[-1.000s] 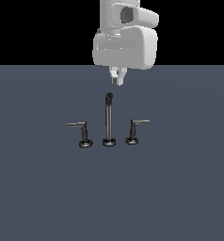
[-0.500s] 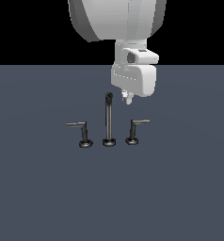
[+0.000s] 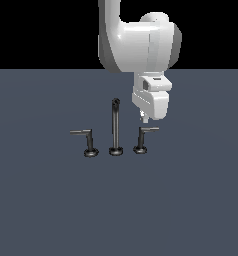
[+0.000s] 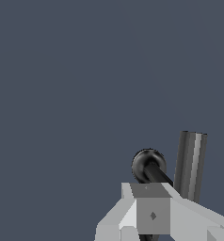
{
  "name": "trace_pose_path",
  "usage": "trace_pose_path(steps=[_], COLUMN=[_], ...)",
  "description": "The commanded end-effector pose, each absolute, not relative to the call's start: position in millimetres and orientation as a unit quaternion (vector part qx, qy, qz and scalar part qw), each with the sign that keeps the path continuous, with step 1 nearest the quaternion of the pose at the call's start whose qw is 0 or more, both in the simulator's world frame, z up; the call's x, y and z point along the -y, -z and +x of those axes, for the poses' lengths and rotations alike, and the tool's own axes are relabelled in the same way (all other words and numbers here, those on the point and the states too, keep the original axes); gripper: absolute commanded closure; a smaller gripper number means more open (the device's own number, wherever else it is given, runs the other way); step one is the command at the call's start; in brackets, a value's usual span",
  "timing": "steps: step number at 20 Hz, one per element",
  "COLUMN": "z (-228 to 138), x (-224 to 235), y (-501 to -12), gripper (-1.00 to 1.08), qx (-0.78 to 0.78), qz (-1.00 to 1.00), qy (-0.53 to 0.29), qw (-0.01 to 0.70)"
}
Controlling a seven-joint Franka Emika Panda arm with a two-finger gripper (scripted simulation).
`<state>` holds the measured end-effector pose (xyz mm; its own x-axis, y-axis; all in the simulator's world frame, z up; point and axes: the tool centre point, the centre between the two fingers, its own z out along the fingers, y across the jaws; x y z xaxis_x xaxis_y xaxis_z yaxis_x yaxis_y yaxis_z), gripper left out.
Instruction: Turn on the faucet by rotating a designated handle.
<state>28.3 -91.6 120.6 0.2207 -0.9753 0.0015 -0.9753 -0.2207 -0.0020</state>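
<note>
The dark grey faucet stands mid-floor in the exterior view, with a tall thin spout (image 3: 115, 127) between two L-shaped handles. The handle (image 3: 144, 138) with the shorter, pale-topped lever is on the exterior view's right. Its twin (image 3: 86, 142) is on the left. My gripper (image 3: 143, 118) hangs just above and behind the right handle's lever, not touching it. Only its tips show under the white hand. In the wrist view the gripper (image 4: 151, 216) looks shut and empty. The handle's round base (image 4: 149, 164) and its pale-striped lever (image 4: 191, 162) lie just beyond it.
The flat dark grey floor (image 3: 191, 210) spreads all around the faucet. The white arm (image 3: 136, 45) rises behind the set, above the right handle. Nothing else shows.
My gripper has moved down and to the exterior view's right, from above the spout's top to just over the right handle. The faucet parts have not moved.
</note>
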Motion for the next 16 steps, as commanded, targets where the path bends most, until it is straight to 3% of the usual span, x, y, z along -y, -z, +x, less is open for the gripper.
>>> trace_pose_path(steps=[1,16], z=[33.2,32.7], x=[99.2,114.5], y=[-111.2,-98.1], gripper=[1.08,1.08], qx=[-0.638,-0.658], qz=[-0.770,-0.753], qy=[0.001,0.000], qw=[0.000,0.000])
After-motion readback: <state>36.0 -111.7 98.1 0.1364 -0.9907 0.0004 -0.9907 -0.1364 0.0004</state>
